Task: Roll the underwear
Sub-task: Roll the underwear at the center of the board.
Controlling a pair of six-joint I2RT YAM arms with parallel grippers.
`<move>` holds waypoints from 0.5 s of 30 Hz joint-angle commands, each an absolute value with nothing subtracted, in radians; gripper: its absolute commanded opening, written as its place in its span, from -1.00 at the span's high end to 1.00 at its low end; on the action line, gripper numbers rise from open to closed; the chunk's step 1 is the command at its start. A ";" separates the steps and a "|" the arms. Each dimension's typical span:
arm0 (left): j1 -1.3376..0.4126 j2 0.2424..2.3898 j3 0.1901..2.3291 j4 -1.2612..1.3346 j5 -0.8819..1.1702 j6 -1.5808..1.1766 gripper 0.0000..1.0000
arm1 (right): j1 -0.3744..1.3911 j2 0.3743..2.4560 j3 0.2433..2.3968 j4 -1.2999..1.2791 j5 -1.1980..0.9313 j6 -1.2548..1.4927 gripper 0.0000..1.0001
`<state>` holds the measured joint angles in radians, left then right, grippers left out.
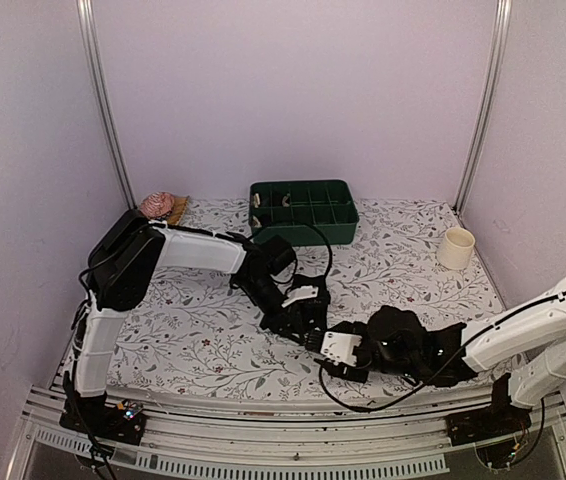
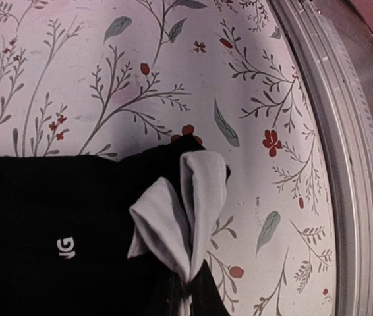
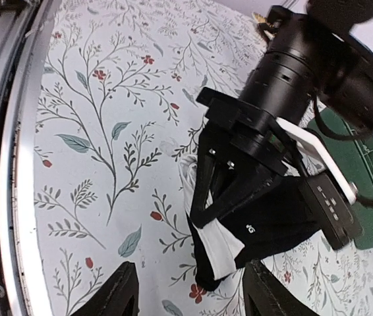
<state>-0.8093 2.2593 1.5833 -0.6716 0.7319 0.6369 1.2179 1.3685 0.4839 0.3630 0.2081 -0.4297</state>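
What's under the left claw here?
Black underwear with a white stripe and lettering, bunched on the floral table cover; the left claw pinches a white fold. Anything beneath the fabric is hidden.

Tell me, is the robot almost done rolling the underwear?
Not nearly. No roll shows yet: the black underwear lies crumpled near the front edge of the table. Right now the left gripper pinches its white fold, while the right gripper hovers open close by. The whole rolling is left.
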 commanded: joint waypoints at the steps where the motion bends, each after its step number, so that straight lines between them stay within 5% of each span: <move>1: -0.788 2.340 1.654 -0.834 0.753 0.634 1.00 | 1.267 1.577 0.661 0.260 0.401 -0.628 -0.04; 8: -0.760 2.428 1.774 -0.971 0.830 0.661 1.00 | 1.278 1.813 0.811 0.181 0.520 -0.737 0.17; 15: -0.756 2.433 1.789 -0.999 0.850 0.674 1.00 | 1.279 1.870 0.799 0.190 0.595 -0.722 0.08</move>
